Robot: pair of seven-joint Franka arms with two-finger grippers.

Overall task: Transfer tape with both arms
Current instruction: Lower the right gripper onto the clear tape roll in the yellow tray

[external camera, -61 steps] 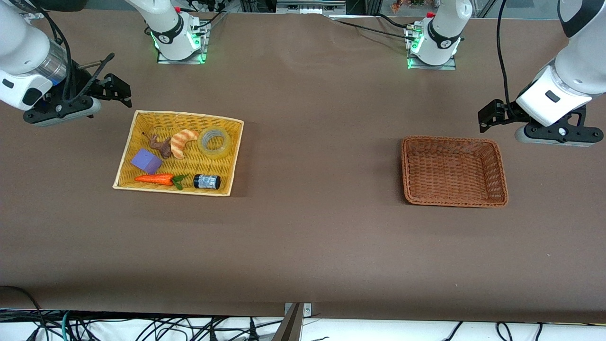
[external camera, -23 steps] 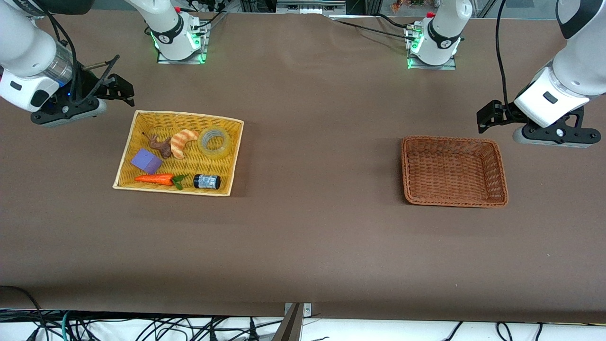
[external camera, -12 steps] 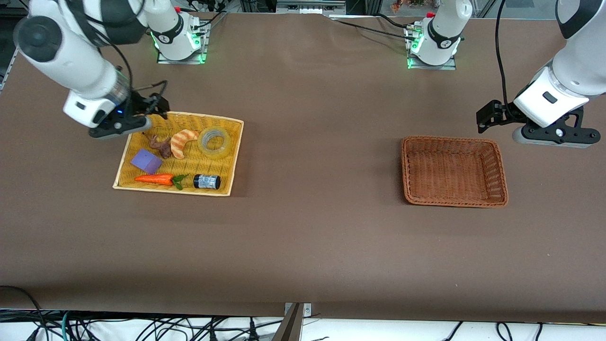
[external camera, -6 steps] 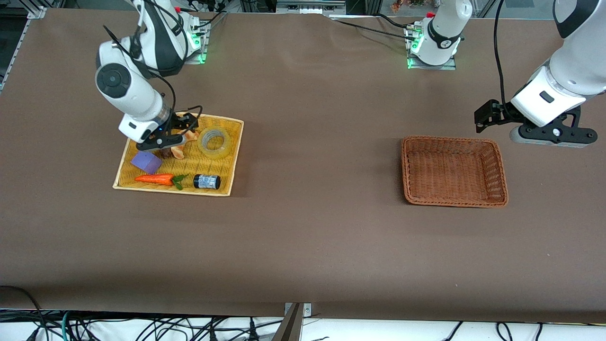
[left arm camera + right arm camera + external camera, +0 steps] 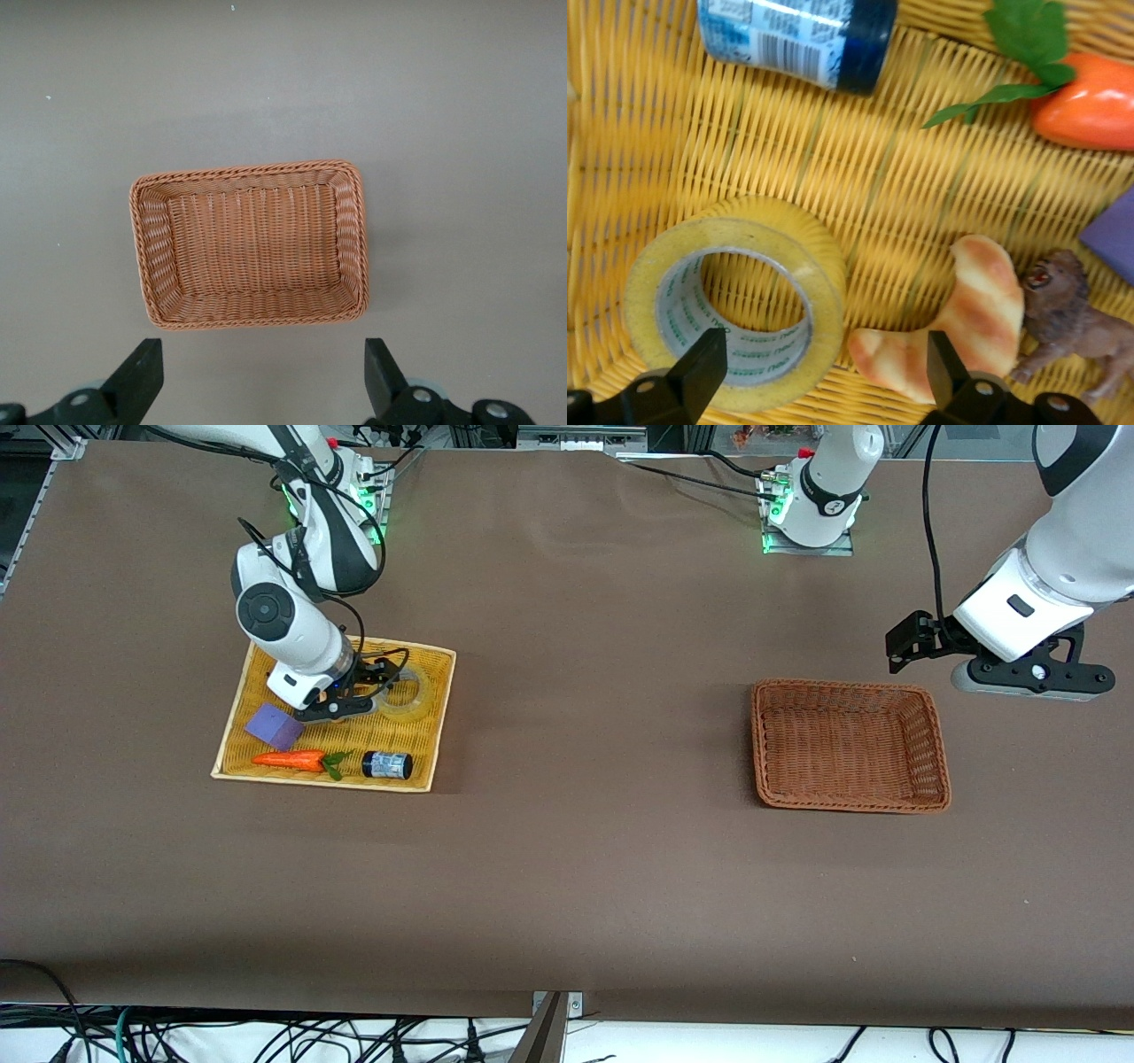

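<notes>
tape (image 5: 735, 305) lies flat in the yellow basket (image 5: 425, 731), near its corner toward the robots' edge of the surface. right gripper (image 5: 819, 381) hangs just above it, jaws spread. left gripper (image 5: 257, 385), also spread, waits above the brown basket (image 5: 248, 243).

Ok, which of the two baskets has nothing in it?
The brown basket toward the left arm's end is bare inside; the yellow basket holds the tape and other items.
</notes>
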